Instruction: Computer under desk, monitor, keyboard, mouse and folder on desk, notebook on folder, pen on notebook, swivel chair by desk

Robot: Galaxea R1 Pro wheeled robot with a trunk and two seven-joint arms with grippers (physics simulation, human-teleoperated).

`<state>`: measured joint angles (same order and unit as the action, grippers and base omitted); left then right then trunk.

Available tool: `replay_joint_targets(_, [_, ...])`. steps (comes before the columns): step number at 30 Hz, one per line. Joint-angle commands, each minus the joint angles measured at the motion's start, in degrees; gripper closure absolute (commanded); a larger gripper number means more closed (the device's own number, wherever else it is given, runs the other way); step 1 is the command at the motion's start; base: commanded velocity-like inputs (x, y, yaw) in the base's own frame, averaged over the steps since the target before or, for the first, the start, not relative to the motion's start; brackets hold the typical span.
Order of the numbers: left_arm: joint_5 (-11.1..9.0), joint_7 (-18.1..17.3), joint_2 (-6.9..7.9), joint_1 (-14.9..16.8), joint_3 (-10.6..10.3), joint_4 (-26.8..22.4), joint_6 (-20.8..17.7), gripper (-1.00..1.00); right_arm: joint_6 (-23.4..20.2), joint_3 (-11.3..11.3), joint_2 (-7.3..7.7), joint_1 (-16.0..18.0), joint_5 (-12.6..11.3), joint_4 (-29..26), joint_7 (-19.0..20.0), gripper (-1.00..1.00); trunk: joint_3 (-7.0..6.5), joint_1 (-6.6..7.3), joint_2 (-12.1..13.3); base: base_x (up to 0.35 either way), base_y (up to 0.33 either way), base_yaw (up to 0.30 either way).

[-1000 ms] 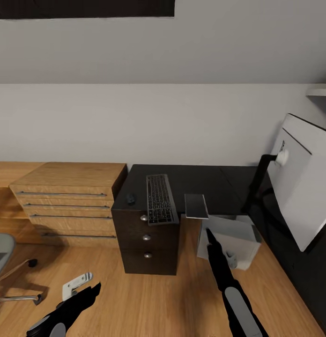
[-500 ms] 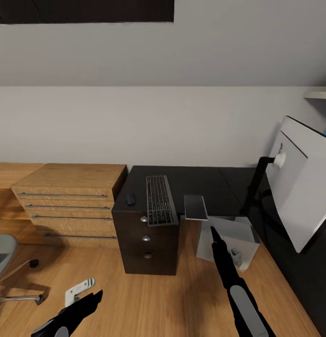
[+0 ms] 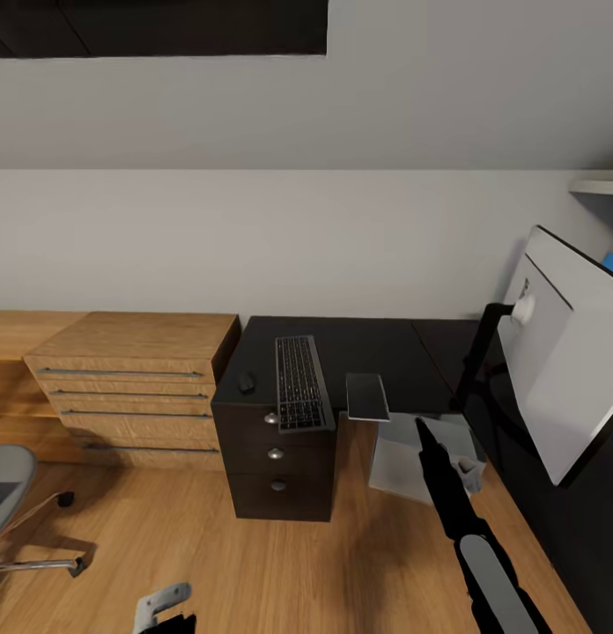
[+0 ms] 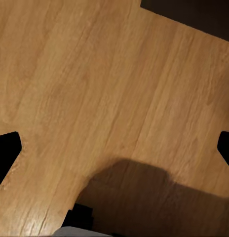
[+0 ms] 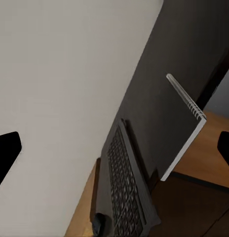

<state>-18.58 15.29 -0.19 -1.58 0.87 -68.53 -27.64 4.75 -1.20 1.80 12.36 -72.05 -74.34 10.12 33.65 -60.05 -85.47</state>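
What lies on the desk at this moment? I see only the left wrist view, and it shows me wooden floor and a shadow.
Observer: A keyboard lies on the dark desk, with its near end over the front edge.
Operator: Where is the mouse?
Observer: The mouse sits on the desk beside the keyboard, on the side towards the wooden drawers.
Operator: And the right arm?
Observer: The right gripper is open, in front of the desk, near a grey notebook that overhangs the edge.
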Motion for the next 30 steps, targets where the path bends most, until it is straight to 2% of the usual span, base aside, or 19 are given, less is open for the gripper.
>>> replay_joint_targets(1, [0.2, 0.4, -0.03, 0.0, -0.1, 1.1, 1.1, -1.0, 0.0, -0.1, 0.19, -0.1, -0.6, -0.5, -0.1, -1.0, -0.14, 0.23, 0.4, 0.0, 0.0, 0.0])
replay_joint_targets(4, [1.7, 0.3, -0.11, 0.0, -0.3, 5.6, 5.4, -1.0, -1.6, -0.3, 0.81, -0.3, -0.6, -2.1, -1.4, -1.0, -0.68, 0.88, 1.6, 0.0, 0.0, 0.0])
replay_joint_targets(5, [2.4, 0.2, -0.16, 0.0, -0.4, 9.0, 8.3, -1.0, -3.3, -0.5, 1.25, -0.4, -0.6, -2.9, -2.9, -1.0, -0.86, 1.1, 2.0, 0.0, 0.0, 0.0])
replay_joint_targets(8, [3.0, 0.2, -0.21, 0.0, -0.5, 13.1, 12.0, -1.0, -6.4, -0.7, 1.71, -0.4, -0.5, -4.1, -6.8, -1.0, -1.4, 1.76, 3.2, 0.0, 0.0, 0.0])
replay_joint_targets(10, [3.3, 0.2, -0.22, 0.0, -0.5, 14.9, 13.6, -1.0, -8.5, -0.8, 1.9, -0.4, -0.3, -5.1, -10.5, -1.0, -1.76, 2.2, 4.0, 0.0, 0.0, 0.0])
replay_joint_targets(11, [3.4, 0.2, -0.2, 0.0, -0.6, 16.1, 14.6, -1.0, -10.4, -0.9, 2.02, -0.2, 0.3, -6.2, -15.0, -1.0, -1.94, 2.42, 4.4, 0.0, 0.0, 0.0])
replay_joint_targets(12, [3.5, 0.2, -0.2, 0.0, -0.6, 16.5, 15.0, -1.0, -11.2, -0.9, 2.06, -0.1, 0.8, -6.8, -17.3, -1.0, -2.12, 2.64, 4.8, 0.0, 0.0, 0.0])
replay_joint_targets(16, [3.6, 0.2, -0.18, 0.0, -0.6, 18.5, 15.9, -1.0, -13.9, -1.1, 2.07, 1.8, 4.2, -7.9, -26.4, -1.0, -2.84, 3.52, 6.4, 0.0, 0.0, 0.0])
replay_joint_targets(17, [3.6, 0.2, -0.17, 0.1, -0.6, 19.7, 16.1, -1.0, -14.8, -1.1, 2.07, 3.8, 6.3, -7.9, -30.5, -1.0, -3.02, 3.74, 6.8, 0.0, 0.0, 0.0])
replay_joint_targets(19, [3.6, 0.2, -0.17, 0.2, -0.6, 21.1, 16.4, -1.0, -15.6, -1.3, 2.07, 6.2, 8.4, -6.8, -34.1, -1.0, -3.38, 4.18, 7.6, 0.0, 0.0, 0.0])
replay_joint_targets(20, [3.6, 0.1, -0.17, 0.4, -0.6, 22.6, 16.5, -1.0, -16.1, -1.6, 2.02, 8.7, 10.3, -4.9, -36.9, -1.0, -3.56, 4.4, 8.0, 0.0, 0.0, 0.0])
replay_joint_targets(25, [3.6, 0.1, -0.12, 2.7, -0.6, 27.8, 16.9, -1.0, -15.8, -3.1, 1.69, 13.9, 14.5, 1.5, -40.5, -1.0, -4.45, 5.5, 10.0, 0.0, 0.0, 0.0])
replay_joint_targets(30, [3.6, 0.1, -0.16, 4.4, -0.5, 31.4, 17.0, -1.0, -15.3, -4.9, 1.41, 15.4, 18.6, 3.9, -41.2, -1.0, -5.35, 6.59, 12.0, 0.0, 0.0, 0.0])
